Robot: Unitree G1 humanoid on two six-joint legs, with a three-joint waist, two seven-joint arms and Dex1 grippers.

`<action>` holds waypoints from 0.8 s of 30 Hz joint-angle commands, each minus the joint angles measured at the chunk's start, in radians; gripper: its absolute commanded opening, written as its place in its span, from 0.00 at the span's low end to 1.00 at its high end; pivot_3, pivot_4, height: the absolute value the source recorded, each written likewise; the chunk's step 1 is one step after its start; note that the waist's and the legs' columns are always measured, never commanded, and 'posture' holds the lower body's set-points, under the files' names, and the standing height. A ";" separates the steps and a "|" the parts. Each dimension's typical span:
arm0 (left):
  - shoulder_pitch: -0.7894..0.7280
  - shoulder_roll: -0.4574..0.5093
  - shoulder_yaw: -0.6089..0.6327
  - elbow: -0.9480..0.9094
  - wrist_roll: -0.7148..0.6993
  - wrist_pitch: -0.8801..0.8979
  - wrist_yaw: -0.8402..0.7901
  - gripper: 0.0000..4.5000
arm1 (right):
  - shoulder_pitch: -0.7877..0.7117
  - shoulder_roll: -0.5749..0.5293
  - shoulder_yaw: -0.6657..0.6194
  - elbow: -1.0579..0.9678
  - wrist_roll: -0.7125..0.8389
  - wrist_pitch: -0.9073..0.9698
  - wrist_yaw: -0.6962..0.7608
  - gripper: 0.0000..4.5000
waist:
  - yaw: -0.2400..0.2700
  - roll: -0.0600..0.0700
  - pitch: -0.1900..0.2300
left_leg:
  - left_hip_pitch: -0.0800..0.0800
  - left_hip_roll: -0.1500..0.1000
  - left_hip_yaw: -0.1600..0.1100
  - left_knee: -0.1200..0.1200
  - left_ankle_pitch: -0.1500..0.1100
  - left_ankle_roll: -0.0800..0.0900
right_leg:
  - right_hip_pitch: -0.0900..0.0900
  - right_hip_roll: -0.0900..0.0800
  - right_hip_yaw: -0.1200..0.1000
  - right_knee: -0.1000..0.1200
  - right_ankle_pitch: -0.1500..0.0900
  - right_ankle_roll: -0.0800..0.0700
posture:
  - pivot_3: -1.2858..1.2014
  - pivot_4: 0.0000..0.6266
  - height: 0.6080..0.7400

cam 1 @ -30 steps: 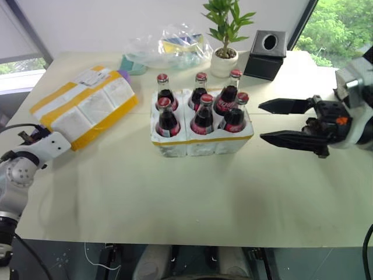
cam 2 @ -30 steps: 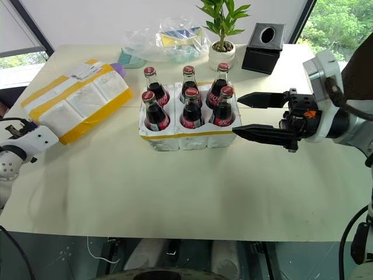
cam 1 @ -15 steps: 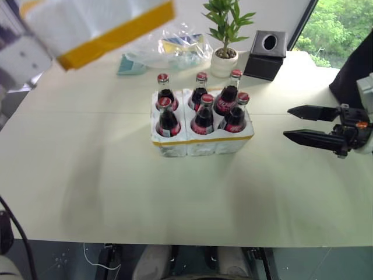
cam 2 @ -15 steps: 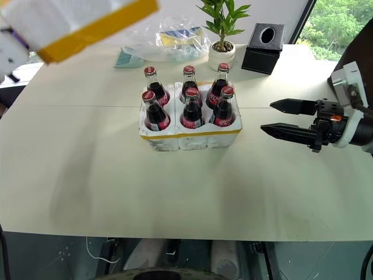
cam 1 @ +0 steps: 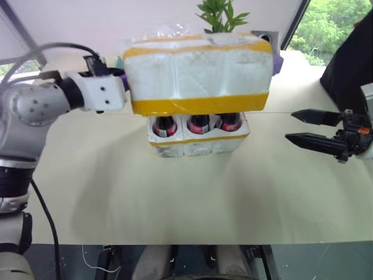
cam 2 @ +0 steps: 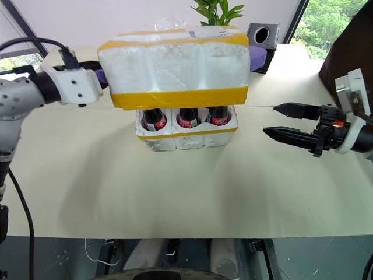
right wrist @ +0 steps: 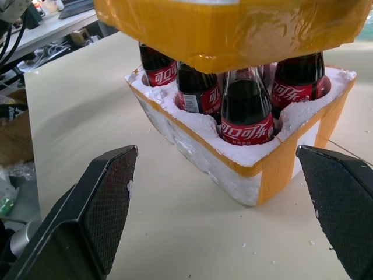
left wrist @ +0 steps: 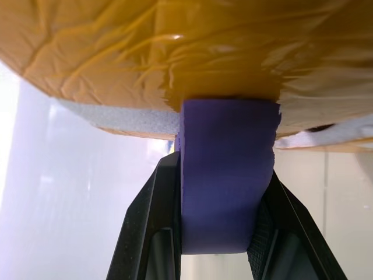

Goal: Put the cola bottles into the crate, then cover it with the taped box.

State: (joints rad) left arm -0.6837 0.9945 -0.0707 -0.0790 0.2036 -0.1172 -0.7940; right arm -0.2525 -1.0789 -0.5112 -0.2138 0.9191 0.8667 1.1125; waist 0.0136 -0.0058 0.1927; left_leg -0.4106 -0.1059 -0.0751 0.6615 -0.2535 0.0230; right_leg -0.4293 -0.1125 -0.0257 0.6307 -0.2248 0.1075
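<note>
Big pale cream table underneath everything.

Next up, the taped box, a white styrofoam shell with wide yellow tape bands, up in the air right over the crate, roughly level, lower yellow band covering the bottle tops from the head camera. Not seated on anything; a gap between its rim and the foam tray, clear from the right wrist camera.

Then the crate, a white styrofoam tray with round wells and a yellow tape band around its upper edge, sitting on the table about mid-way across. Cola bottles, small dark glass ones with red labels, standing upright in the wells; three of the front row peeking out under the box from the head view, caps hidden.

Left gripper clamped tight on a purple strap-like tab at the left end of the taped box, carrying the whole thing by that. Same purple stuff poking out past the box's far end too.

Right gripper off to the right of the crate, well apart from it, black fingers spread wide and pointing toward the crate, nothing between them.

Black cube-shaped tissue holder and green potted plant at the far side of the table, partly hidden behind the box.
</note>
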 commanded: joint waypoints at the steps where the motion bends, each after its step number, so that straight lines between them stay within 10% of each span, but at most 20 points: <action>1: 0.020 0.029 -0.016 -0.036 0.139 -0.045 0.049 0.27 | -0.010 0.002 -0.057 -0.030 0.028 0.002 -0.031 1.00 | 0.000 0.000 0.000 | 0.000 0.000 0.000 0.000 0.000 0.000 | 0.000 0.000 0.000 0.000 0.000 0.000 | 0.52 0.24 1.00; 5: 0.072 0.016 -0.023 -0.075 0.215 -0.031 0.083 0.47 | -0.026 0.008 -0.047 -0.031 0.033 -0.001 -0.062 1.00 | 0.000 0.000 0.000 | 0.000 0.000 0.000 0.000 0.000 0.000 | 0.000 0.000 0.000 0.000 0.000 0.000 | 0.52 0.24 1.00; 9: 0.141 0.023 -0.007 -0.103 0.250 -0.063 0.103 0.90 | -0.039 0.009 -0.028 -0.030 0.031 -0.006 -0.076 1.00 | 0.000 0.000 0.000 | 0.000 0.000 0.000 0.000 0.000 0.000 | 0.000 0.000 0.000 0.000 0.000 0.000 | 0.52 0.24 1.00; 16: 0.341 0.046 0.168 -0.105 0.188 -0.213 0.221 0.90 | -0.032 0.005 -0.010 -0.016 0.010 -0.017 -0.062 1.00 | 0.000 0.000 0.000 | 0.000 0.000 0.000 0.000 0.000 0.001 | 0.000 0.000 0.000 0.000 0.000 0.000 | 0.52 0.24 1.00; 20: 0.423 -0.019 0.345 -0.038 -0.159 -0.141 0.129 0.90 | -0.015 0.013 -0.003 -0.014 -0.004 -0.027 -0.057 1.00 | 0.001 0.001 0.000 | 0.000 0.000 -0.001 0.000 -0.001 0.001 | 0.000 0.000 0.000 -0.001 0.000 0.000 | 0.52 0.24 1.00; 24: 0.474 0.002 0.457 -0.019 -0.568 0.318 -0.120 0.90 | -0.015 0.019 0.020 -0.002 -0.022 -0.045 -0.047 1.00 | -0.001 0.001 0.000 | 0.000 0.000 -0.001 0.000 -0.001 0.001 | 0.000 0.000 -0.001 0.000 0.000 0.000 | 0.52 0.24 1.00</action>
State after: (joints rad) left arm -0.2094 0.9729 0.3220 -0.0890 -0.1944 0.0213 -0.8314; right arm -0.2572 -1.0592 -0.4815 -0.2099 0.9035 0.8435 1.0520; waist 0.0124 -0.0051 0.1925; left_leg -0.4102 -0.1056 -0.0760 0.6618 -0.2541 0.0238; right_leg -0.4290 -0.1125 -0.0268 0.6304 -0.2250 0.1075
